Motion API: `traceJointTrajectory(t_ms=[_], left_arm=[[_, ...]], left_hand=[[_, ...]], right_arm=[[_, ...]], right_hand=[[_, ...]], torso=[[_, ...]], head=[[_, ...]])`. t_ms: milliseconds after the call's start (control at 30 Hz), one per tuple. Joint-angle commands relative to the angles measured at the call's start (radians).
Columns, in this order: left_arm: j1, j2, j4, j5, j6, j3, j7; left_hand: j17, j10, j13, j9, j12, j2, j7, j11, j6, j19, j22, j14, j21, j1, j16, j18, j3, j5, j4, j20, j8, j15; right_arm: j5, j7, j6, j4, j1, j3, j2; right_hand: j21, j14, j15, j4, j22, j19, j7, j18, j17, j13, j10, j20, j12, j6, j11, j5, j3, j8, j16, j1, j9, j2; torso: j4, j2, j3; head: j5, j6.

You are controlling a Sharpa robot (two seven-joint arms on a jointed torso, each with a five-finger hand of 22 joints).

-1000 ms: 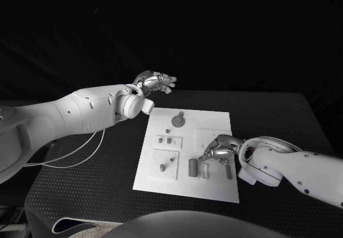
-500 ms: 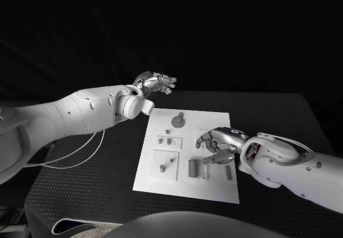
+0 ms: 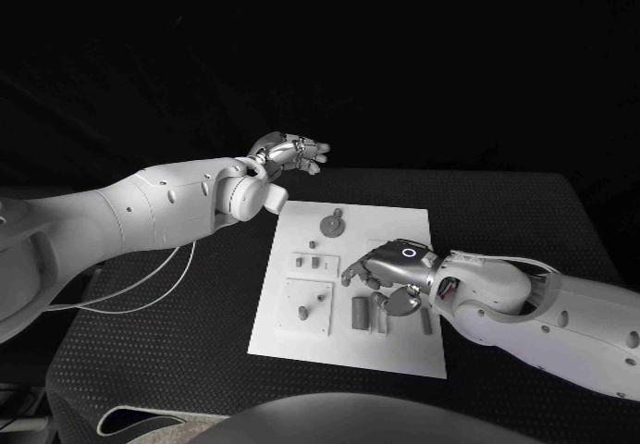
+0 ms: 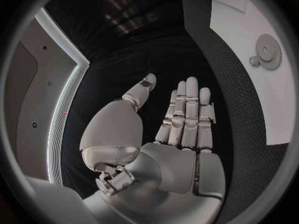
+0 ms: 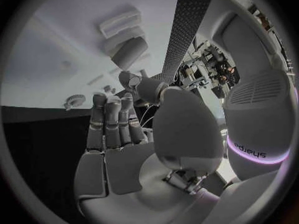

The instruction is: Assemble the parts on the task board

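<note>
From the head camera, my left hand (image 3: 289, 153) is raised beyond the far edge of the task board (image 3: 400, 222), over the black table (image 3: 534, 222), holding nothing, its fingers loosely apart. My right hand (image 3: 387, 273) hangs over the middle of the board, back turned up, fingers spread downward and the thumb tucked below; I see nothing gripped in it. The white board lies in the middle of the table. On it, near the far end, sits a round grey gear (image 3: 334, 224) with a small peg (image 3: 313, 245) just beside it. Lower down, a raised block (image 3: 313, 265) carries 2 short grey pegs, and a second block (image 3: 308, 306) holds small grey pieces. A thick grey bar (image 3: 360, 314) lies just beside my right thumb, and a thinner grey pin (image 3: 427, 321) lies near my right wrist.

From my left wrist, my left hand (image 4: 181, 129) is flat and open, fingers straight and side by side, thumb held apart, palm bare. The task board (image 4: 280, 109) shows past it with the gear (image 4: 269, 48) and the peg (image 4: 254, 61) on it.

From my right wrist, my right hand (image 5: 115, 144) is likewise opened out, fingers straight, nothing between them. Beyond the fingertips lies the board (image 5: 56, 45), with a grey bar (image 5: 129, 53) and the gear (image 5: 74, 101) on it.
</note>
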Motion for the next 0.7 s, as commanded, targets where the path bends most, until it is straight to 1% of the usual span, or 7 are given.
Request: traceJointTrajectory(t_ms=[33,200,467,533,633,700], left_arm=[[0.001,0.003,0.0,0.004,0.015,0.001,0.007],[0.001,0.003,0.0,0.004,0.015,0.001,0.007],[0.001,0.003,0.001,0.004,0.016,0.001,0.007],[0.001,0.002,0.001,0.004,0.016,0.001,0.007],[0.001,0.002,0.0,0.004,0.016,0.001,0.007],[0.001,0.002,0.0,0.004,0.016,0.001,0.006]], left_hand=[[0.001,-0.007,0.001,-0.002,0.007,0.003,0.003,-0.002,-0.006,0.005,0.004,0.006,-0.004,-0.005,-0.004,0.011,-0.001,0.002,0.006,0.006,0.006,0.003],[0.001,-0.008,0.001,-0.002,0.007,0.004,0.003,-0.001,-0.006,0.005,0.004,0.006,-0.004,-0.005,-0.004,0.011,-0.001,0.002,0.007,0.006,0.006,0.003],[0.002,-0.008,0.001,-0.002,0.008,0.004,0.002,-0.001,-0.006,0.005,0.005,0.006,-0.005,-0.005,-0.004,0.011,-0.001,0.002,0.007,0.006,0.006,0.003],[0.002,-0.008,0.001,-0.002,0.008,0.004,0.002,-0.001,-0.006,0.005,0.005,0.006,-0.005,-0.005,-0.004,0.011,-0.001,0.002,0.007,0.006,0.006,0.003],[0.002,-0.009,0.001,-0.002,0.008,0.004,0.002,-0.001,-0.006,0.005,0.005,0.006,-0.005,-0.005,-0.005,0.011,-0.001,0.002,0.007,0.006,0.006,0.003],[0.002,-0.009,0.001,-0.002,0.008,0.004,0.002,-0.001,-0.006,0.005,0.005,0.006,-0.005,-0.005,-0.005,0.011,-0.001,0.002,0.007,0.006,0.006,0.003]], right_arm=[[-0.081,0.015,0.04,-0.004,-0.008,0.0,0.012],[-0.087,0.014,0.069,-0.014,-0.022,0.0,0.024],[-0.1,0.01,0.085,-0.027,-0.046,0.0,0.033],[-0.1,0.009,0.088,-0.029,-0.049,0.0,0.036],[-0.108,0.005,0.103,-0.037,-0.05,0.0,0.037],[-0.113,0.002,0.114,-0.041,-0.05,0.0,0.038]], right_hand=[[0.007,-0.008,0.0,0.002,0.012,0.006,-0.008,0.012,0.0,0.0,-0.011,0.005,0.01,0.002,-0.001,-0.002,0.019,0.007,0.011,0.015,0.002,0.001],[0.016,-0.015,0.001,0.005,0.016,0.003,-0.008,0.015,-0.002,-0.002,-0.017,0.009,0.024,0.007,0.0,-0.002,0.027,0.016,0.027,0.012,0.005,0.0],[0.026,-0.02,0.001,0.009,0.018,0.002,-0.002,0.02,-0.006,-0.006,-0.023,0.014,0.041,0.012,0.0,-0.002,0.037,0.025,0.045,0.015,0.006,0.006],[0.029,-0.022,0.001,0.01,0.018,0.001,0.0,0.021,-0.008,-0.007,-0.024,0.015,0.046,0.013,0.0,-0.002,0.038,0.027,0.05,0.014,0.007,0.006],[0.032,-0.023,0.001,0.01,0.018,0.0,0.0,0.022,-0.009,-0.009,-0.025,0.016,0.05,0.015,0.0,-0.002,0.038,0.029,0.054,0.013,0.007,0.006],[0.033,-0.025,0.001,0.01,0.018,0.0,0.0,0.022,-0.01,-0.01,-0.026,0.017,0.052,0.017,0.0,-0.002,0.038,0.031,0.057,0.013,0.008,0.007]], torso=[[0.0003,0.0,-0.0013],[0.0011,0.0,-0.0018],[-0.0003,0.0,-0.0025],[0.0001,0.0,-0.0026],[0.0,0.0,-0.0016],[0.0002,-0.001,-0.0018]], head=[[0.004,-0.004],[0.006,-0.007],[0.01,-0.013],[0.011,-0.013],[0.011,-0.015],[0.011,-0.015]])
